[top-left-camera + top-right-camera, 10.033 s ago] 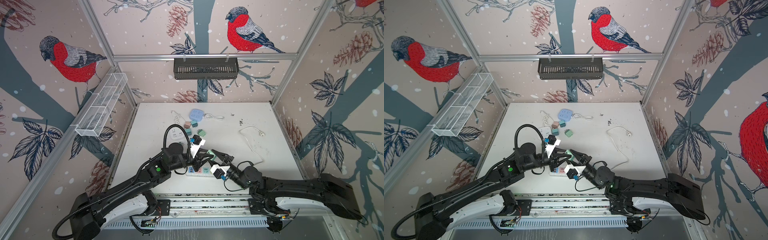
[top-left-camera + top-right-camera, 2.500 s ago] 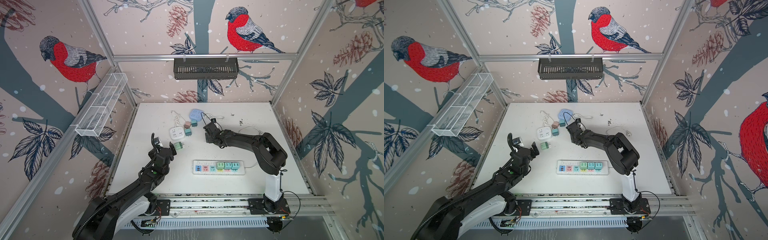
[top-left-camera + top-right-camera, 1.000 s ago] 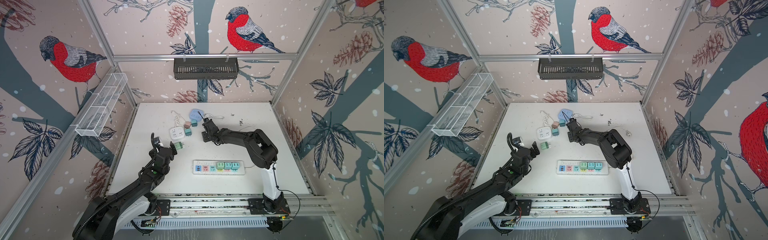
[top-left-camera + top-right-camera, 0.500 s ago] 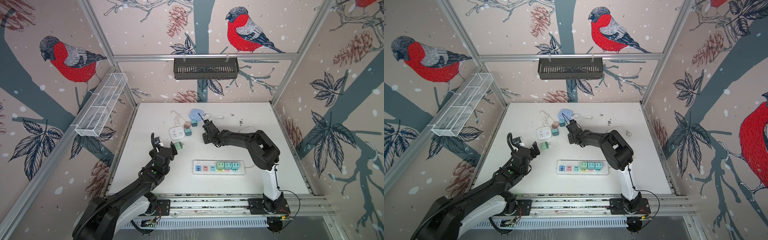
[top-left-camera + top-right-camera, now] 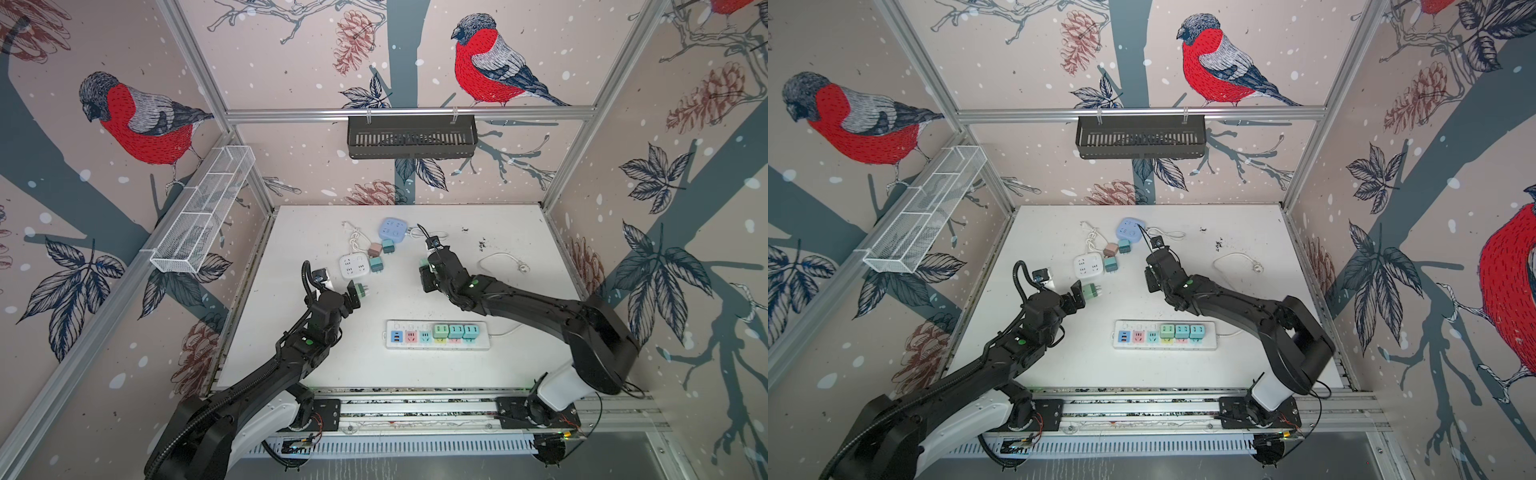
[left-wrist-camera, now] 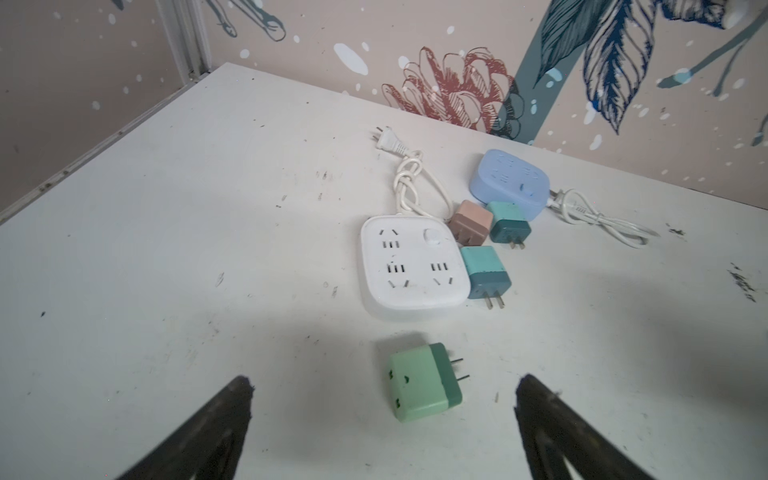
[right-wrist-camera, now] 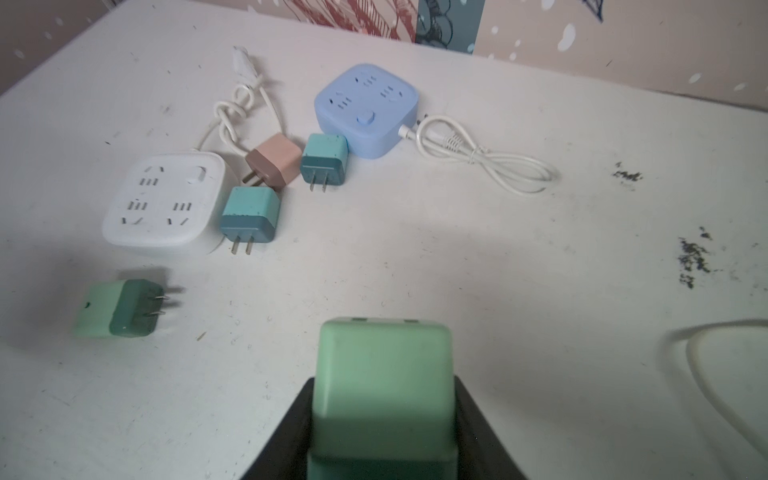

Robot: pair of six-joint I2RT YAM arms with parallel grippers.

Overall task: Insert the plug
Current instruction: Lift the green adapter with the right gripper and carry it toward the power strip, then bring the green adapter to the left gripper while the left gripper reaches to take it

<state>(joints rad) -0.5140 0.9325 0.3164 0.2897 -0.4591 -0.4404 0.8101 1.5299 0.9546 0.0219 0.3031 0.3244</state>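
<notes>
My right jaws were clenched on a light green plug (image 7: pixel 382 395). They held it above the counter (image 5: pixel 519 365), on the far side of the power strip (image 5: pixel 438 335) and to the right of the loose things. In the right wrist view only its pale body and a darker band at one end showed between my black fingers (image 7: pixel 286 440); its prongs I could not see.

My left jaws were released, spread wide and empty. A second green plug (image 6: pixel 424 382) lay flat on the counter between the left fingertips (image 6: pixel 237 399) and touched neither of them. In both top views its prongs pointed to the right.

The power strip lay on the near middle of the counter. Three plugs (image 5: pixel 456 331) sat side by side in its right half, one green and two teal.

Farther away and to the left lay a white socket block (image 5: pixel 354 266) with a teal plug (image 5: pixel 376 264) just beside it. Beyond them were a pink plug (image 5: pixel 375 249), another teal plug (image 5: pixel 388 246) and a blue socket block (image 5: pixel 392 227). A loose white cable (image 5: pixel 522 267) lay at the right.
</notes>
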